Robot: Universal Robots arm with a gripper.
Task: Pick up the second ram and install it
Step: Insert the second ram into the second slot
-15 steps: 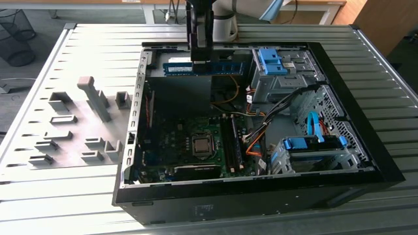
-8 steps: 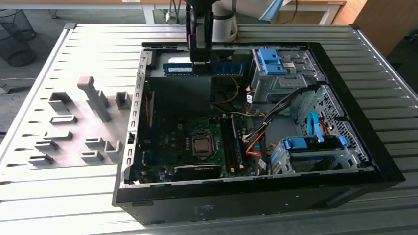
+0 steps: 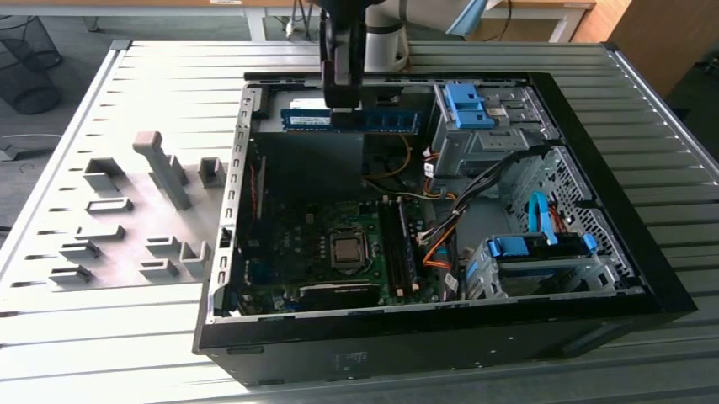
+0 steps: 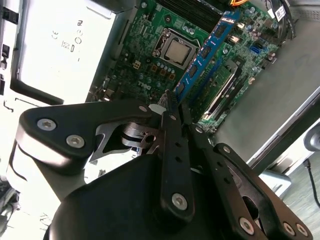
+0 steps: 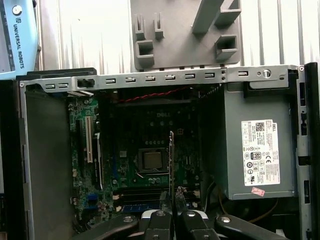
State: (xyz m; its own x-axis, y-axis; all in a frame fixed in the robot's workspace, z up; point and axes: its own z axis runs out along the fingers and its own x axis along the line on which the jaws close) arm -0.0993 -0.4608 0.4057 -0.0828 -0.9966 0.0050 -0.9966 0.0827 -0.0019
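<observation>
Ribbed metal worktop (image 3: 135, 76) carried an open computer case (image 3: 629, 278), with grey holder blocks (image 3: 124, 227) beside it. The gripper (image 5: 172, 197) hung over the motherboard (image 3: 326, 244), its fingers (image 4: 175, 125) closed on the second ram (image 3: 354, 118), held level above the case's far end. A thin, light, stiff stick, it looked fragile; gripping its long flat faces mid-length seemed safest. In the first wrist view it appeared edge-on, and the arm hid its middle in the exterior view.

a ribbed metal table (image 3: 168, 76) carries an open black computer case (image 3: 629, 278); just beside the case, toward the exterior view's left, lie grey holder blocks (image 3: 135, 219).
</observation>
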